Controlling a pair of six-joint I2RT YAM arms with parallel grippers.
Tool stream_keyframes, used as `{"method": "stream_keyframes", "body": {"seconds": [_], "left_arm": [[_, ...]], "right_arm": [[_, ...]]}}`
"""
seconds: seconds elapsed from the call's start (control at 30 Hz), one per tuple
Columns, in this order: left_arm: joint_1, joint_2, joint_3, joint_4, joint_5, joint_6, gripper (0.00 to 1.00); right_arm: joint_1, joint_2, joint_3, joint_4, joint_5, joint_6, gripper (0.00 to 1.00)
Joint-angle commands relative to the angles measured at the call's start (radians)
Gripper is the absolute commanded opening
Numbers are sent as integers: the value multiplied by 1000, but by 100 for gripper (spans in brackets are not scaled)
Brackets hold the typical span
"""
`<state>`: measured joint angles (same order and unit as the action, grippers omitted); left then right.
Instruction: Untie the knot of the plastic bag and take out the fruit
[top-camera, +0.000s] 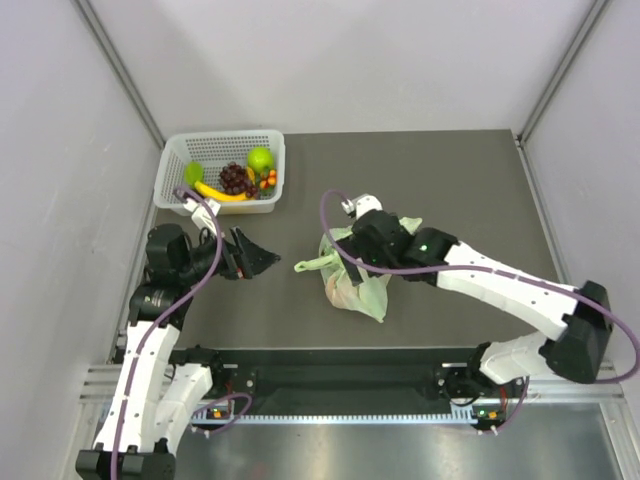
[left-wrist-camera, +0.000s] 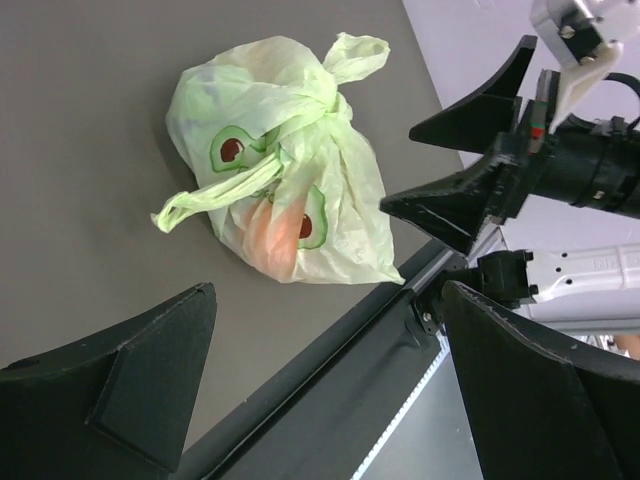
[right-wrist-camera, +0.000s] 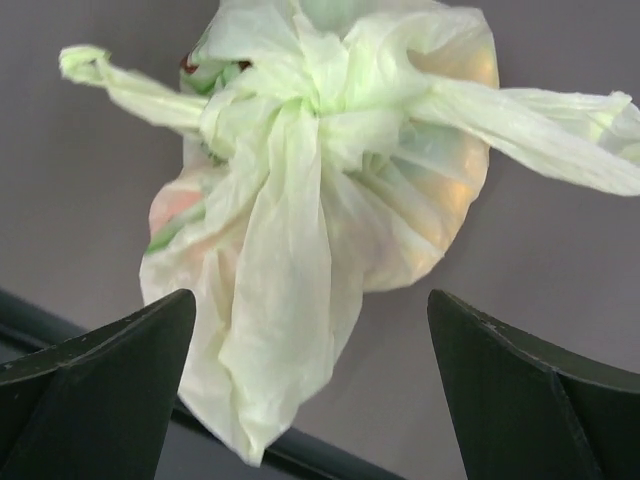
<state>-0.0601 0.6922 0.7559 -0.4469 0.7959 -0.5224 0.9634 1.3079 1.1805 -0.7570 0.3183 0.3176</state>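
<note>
Green plastic bag (top-camera: 358, 288), knot (top-camera: 340, 258) up, handle end (top-camera: 306, 267) leftward

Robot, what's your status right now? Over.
Left gripper open, empty, beside bag. Right gripper open, above knot. Knot tied, bag shut. Nothing in the way.

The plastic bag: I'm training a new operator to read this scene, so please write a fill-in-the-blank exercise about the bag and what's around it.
1. The knot of the plastic bag is ____, not undone.
2. The right gripper hovers over the bag with its jaws ____.
3. The left gripper is open and holds ____.
4. The white basket holds a green apple and dark purple ____.

Missing words: tied; open; nothing; grapes.
</note>
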Motion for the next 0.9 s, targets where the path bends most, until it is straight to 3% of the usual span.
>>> {"method": "stream_keyframes", "body": {"seconds": [0.0, 0.13, 0.17, 0.23, 0.27, 0.33, 0.43, 0.53, 0.63, 0.87], "left_arm": [[-4, -2, 57, -16, -56, 30, 99], [-4, 18, 68, -9, -75, 16, 99], [-4, 33, 66, 2, -76, 6, 99], [-9, 49, 66, 22, -83, -13, 99], [-12, 65, 66, 33, -84, -16, 99], [-24, 82, 66, 59, -109, -21, 99], [-96, 137, 74, 88, -174, -37, 99], [-190, 182, 101, 97, -274, -39, 99], [-384, 274, 143, 96, -441, -22, 99], [-480, 461, 194, 180, -578, -47, 99]], "right_arm": [[21, 75, 70, 99, 131, 41, 100], [24, 148, 74, 142, 143, 55, 100], [24, 162, 73, 143, 143, 54, 93], [26, 183, 67, 136, 119, 52, 75], [24, 182, 41, 140, 113, 51, 55], [24, 160, 4, 163, 94, 40, 40], [24, 128, -68, 159, 93, 14, 2], [24, 59, -120, 166, 67, -38, 0], [24, -7, -183, 170, 47, -90, 0], [28, -143, -291, 168, 28, -149, 0]]}}
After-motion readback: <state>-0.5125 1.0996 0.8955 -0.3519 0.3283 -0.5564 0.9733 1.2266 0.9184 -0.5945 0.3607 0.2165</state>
